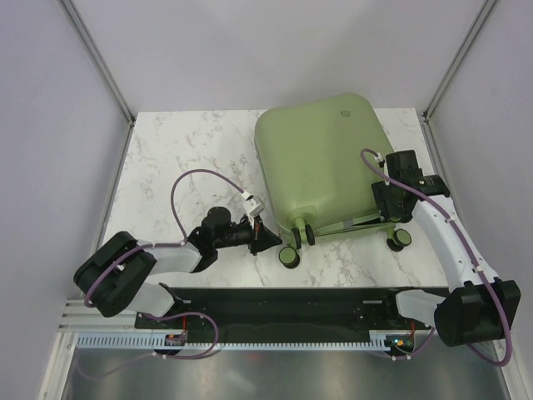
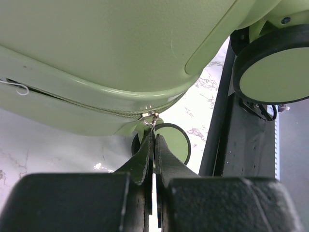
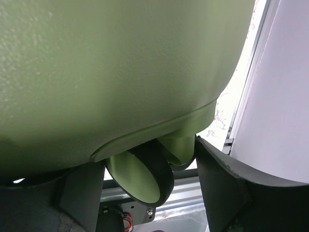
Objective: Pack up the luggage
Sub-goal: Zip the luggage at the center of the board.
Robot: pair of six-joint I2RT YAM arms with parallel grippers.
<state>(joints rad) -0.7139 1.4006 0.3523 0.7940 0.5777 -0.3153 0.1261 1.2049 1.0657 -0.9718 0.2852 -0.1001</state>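
"Top external view first: what takes up the most room?" asks Ana.

"The desk (image 1: 166, 158), white marble, with pale panels around it," says Ben. "On its right rear part lies the luggage (image 1: 321, 162). It is flat, sage-green shell up, lid down on the base, wheels toward the arms."

"And the arms?"

"The left arm (image 1: 158, 258) reaches across from the near left. The right arm (image 1: 450, 237) runs up along the right edge. The left tool (image 1: 275, 240) sits at the luggage's near left corner, just beside the near left wheel (image 1: 289, 257). The right tool (image 1: 387, 204) is at the near right corner, just behind the near right wheel (image 1: 400, 240)."

"Is the right tool holding anything?"

"Most likely. In the right wrist view its fingers stand wide apart, one on each side of a black-rimmed wheel (image 3: 140, 179) under the shell's rounded corner. Whether the right-hand finger (image 3: 227, 188) touches the wheel's green housing, I cannot tell."

"The left tool?"

"Pressed together. In the left wrist view its fingertips (image 2: 147, 145) meet just under the zipper (image 2: 72, 104) that runs around the shell."

"Anything smaller?"

"A round logo (image 1: 346, 111) near the shell's far right corner. Smaller again is the metal zipper pull (image 2: 153, 121), pinched between the left tool's tips."
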